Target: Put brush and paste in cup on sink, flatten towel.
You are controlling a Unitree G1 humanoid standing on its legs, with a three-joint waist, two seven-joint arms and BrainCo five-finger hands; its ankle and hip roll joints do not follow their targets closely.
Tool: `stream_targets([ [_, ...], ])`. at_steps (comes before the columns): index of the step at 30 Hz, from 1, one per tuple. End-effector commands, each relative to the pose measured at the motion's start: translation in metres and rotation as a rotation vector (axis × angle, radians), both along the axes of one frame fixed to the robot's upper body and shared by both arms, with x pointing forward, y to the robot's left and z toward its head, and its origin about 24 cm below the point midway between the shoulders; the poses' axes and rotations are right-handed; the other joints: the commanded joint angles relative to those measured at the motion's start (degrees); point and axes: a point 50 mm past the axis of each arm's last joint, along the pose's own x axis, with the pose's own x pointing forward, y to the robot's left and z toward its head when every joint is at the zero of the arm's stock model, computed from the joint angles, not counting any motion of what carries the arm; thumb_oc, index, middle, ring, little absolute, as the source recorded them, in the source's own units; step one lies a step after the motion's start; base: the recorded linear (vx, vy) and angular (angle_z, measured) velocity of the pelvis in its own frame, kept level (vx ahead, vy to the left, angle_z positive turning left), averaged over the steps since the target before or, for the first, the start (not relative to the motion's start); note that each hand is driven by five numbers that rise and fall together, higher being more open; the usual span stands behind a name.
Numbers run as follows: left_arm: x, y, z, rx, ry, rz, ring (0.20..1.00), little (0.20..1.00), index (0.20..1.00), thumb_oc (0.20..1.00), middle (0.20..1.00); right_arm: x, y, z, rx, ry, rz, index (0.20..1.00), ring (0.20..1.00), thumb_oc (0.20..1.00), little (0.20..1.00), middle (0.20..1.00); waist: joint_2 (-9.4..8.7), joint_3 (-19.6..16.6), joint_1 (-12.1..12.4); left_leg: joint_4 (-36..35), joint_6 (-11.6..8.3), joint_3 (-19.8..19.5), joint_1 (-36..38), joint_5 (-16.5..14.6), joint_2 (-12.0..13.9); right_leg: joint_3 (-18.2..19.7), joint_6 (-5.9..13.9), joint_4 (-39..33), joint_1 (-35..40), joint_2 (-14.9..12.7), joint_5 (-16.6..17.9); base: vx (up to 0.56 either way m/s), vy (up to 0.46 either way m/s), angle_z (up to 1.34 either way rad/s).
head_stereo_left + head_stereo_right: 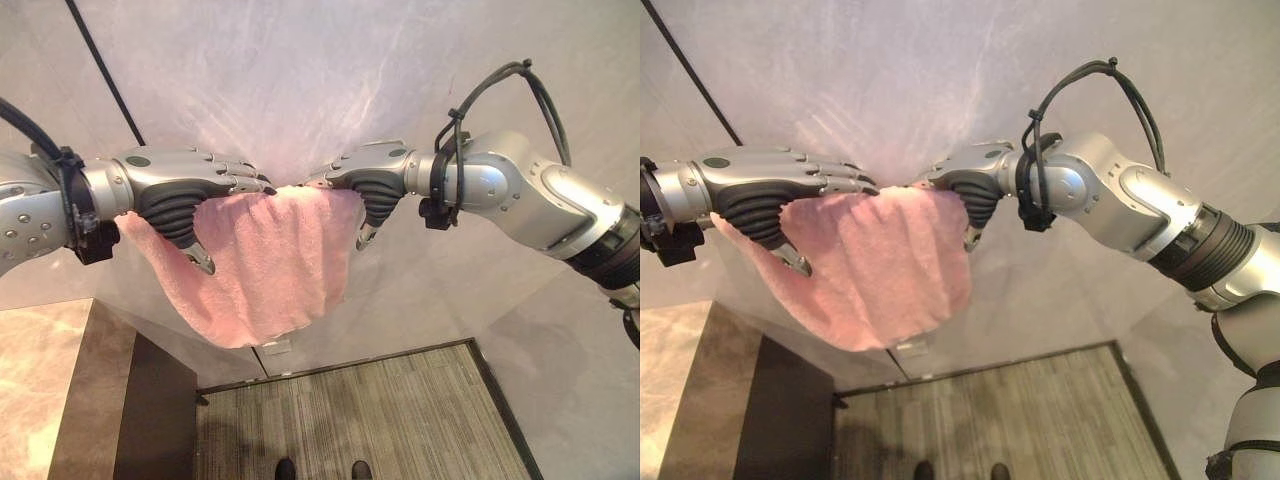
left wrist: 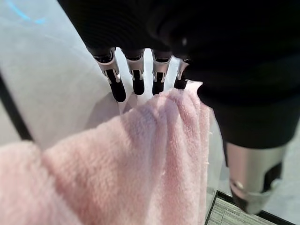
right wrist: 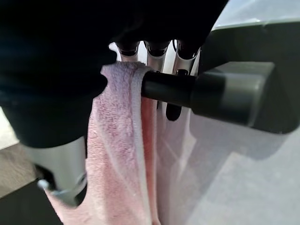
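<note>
Both robot hands, left (image 1: pixel 175 190) and right (image 1: pixel 365 180), are open at my pink towel (image 1: pixel 265 265) on the wall rail; a careless tug could drop one corner.

This is looking like a bathroom mock-up, perhaps: a marble-patterned wall (image 1: pixel 300 80) is rising behind, a stone-look counter (image 1: pixel 40 380) is standing beside grey striped flooring (image 1: pixel 360 420).
</note>
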Motion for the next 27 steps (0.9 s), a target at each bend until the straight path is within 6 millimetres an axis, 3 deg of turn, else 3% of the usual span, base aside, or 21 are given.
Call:
stream_targets([
  [1,0.003,0.031,0.014,0.105,-0.085,0.197,0.373,0.373,0.373,0.373,0.373,-0.002,-0.014,-0.006,-0.072,-0.04,-0.026,0.388,0.388,0.388,0.388,0.388,-2.94,1.69,3.25,0.4,-0.95,0.48,1.5,-1.64,-0.51,-2.62,4.67,-0.09,-1.02,-5.46,2.89,0.0,0.0,0.0],
  [2,0.004,0.031,0.014,0.103,-0.09,0.198,0.373,0.373,0.373,0.373,0.373,-0.002,-0.014,-0.005,-0.074,-0.049,-0.027,0.266,0.266,0.266,0.266,0.266,-2.95,1.63,3.2,0.4,-0.92,0.49,1.53,-1.7,-0.52,-2.61,4.67,-0.07,-1.01,-5.48,2.92,0.0,0.0,0.0],
  [3,0.003,0.032,0.015,0.109,-0.107,0.201,0.304,0.304,0.304,0.304,0.304,-0.002,-0.017,-0.004,-0.075,-0.063,-0.035,0.2,0.2,0.2,0.2,0.2,-2.87,1.61,3.14,0.4,-0.88,0.53,1.6,-1.77,-0.53,-2.57,4.69,-0.06,-1.02,-5.51,2.93,0.0,0.0,0.0],
  [5,0.003,0.038,0.015,0.126,-0.134,0.229,0.385,0.385,0.385,0.385,0.385,-0.004,-0.025,-0.003,-0.068,-0.069,-0.053,0.2,0.2,0.2,0.2,0.2,-2.67,1.33,3.17,0.4,-0.76,0.76,1.85,-1.95,-0.57,-2.35,4.77,-0.07,-0.98,-5.54,2.89,0.0,0.0,0.0],
  [8,0.003,0.043,0.016,0.132,-0.148,0.253,0.423,0.423,0.423,0.423,0.423,-0.003,-0.032,-0.004,-0.06,-0.066,-0.077,0.2,0.2,0.2,0.2,0.2,-2.53,1.19,3.15,0.41,-0.76,0.88,1.97,-2.05,-0.51,-2.28,4.77,-0.07,-0.94,-5.56,2.85,0.0,0.0,0.0],
  [10,0.004,0.049,0.015,0.133,-0.157,0.282,0.573,0.573,0.573,0.573,0.573,-0.002,-0.041,-0.008,-0.057,-0.053,-0.107,0.2,0.2,0.2,0.2,0.2,-2.35,0.99,3.29,0.41,-0.75,0.97,2.11,-2.17,-0.47,-2.19,4.77,-0.08,-0.89,-5.53,2.73,0.0,0.0,0.0],
  [11,0.003,0.051,0.014,0.135,-0.162,0.29,0.73,0.73,0.73,0.73,0.73,-0.002,-0.044,-0.009,-0.056,-0.047,-0.113,0.2,0.2,0.2,0.2,0.2,-2.23,0.95,3.31,0.4,-0.73,1.03,2.16,-2.21,-0.46,-2.1,4.77,-0.08,-0.84,-5.52,2.72,0.0,0.0,0.0],
  [13,0.003,0.056,0.013,0.134,-0.166,0.308,0.762,0.762,0.762,0.762,0.762,-0.001,-0.048,-0.013,-0.059,-0.033,-0.127,0.2,0.2,0.2,0.2,0.2,-2.07,0.94,3.38,0.44,-0.73,1.05,2.23,-2.25,-0.43,-2.1,4.76,-0.08,-0.85,-5.5,2.68,0.0,0.0,0.0],
  [15,0.001,0.063,0.009,0.132,-0.162,0.335,0.896,0.896,0.896,0.896,0.896,-0.001,-0.055,-0.02,-0.067,-0.01,-0.149,0.2,0.2,0.2,0.2,0.2,-1.68,0.96,3.39,0.46,-0.74,1.13,2.29,-2.3,-0.34,-2.09,4.68,-0.09,-0.83,-5.44,2.54,0.0,0.0,0.0],
  [19,-0.002,0.067,0.006,0.121,-0.156,0.349,0.947,0.947,0.947,0.947,0.947,-0.001,-0.057,-0.022,-0.074,-0.001,-0.157,0.2,0.2,0.2,0.2,0.2,-1.31,1.04,3.1,0.45,-0.77,1.13,2.27,-2.26,-0.3,-2.07,4.64,-0.09,-0.84,-5.43,2.51,0.0,0.0,0.0],
  [20,-0.005,0.068,0.006,0.117,-0.161,0.352,1.0,1.0,1.0,1.0,1.0,0.0,-0.058,-0.022,-0.077,-0.002,-0.164,0.2,0.2,0.2,0.2,0.2,-1.1,1.07,2.94,0.45,-0.77,1.11,2.23,-2.26,-0.33,-2.15,4.65,-0.1,-0.85,-5.43,2.5,0.0,0.0,0.0],
  [27,-0.01,0.073,0.013,0.132,-0.208,0.373,1.0,1.0,1.0,1.0,1.0,0.001,-0.059,-0.022,-0.088,-0.018,-0.171,0.2,0.2,0.2,0.2,0.2,-0.65,1.11,2.39,0.44,-0.76,1.1,2.17,-2.25,-0.36,-2.18,4.7,-0.1,-0.89,-5.44,2.52,0.0,0.0,0.0],
])
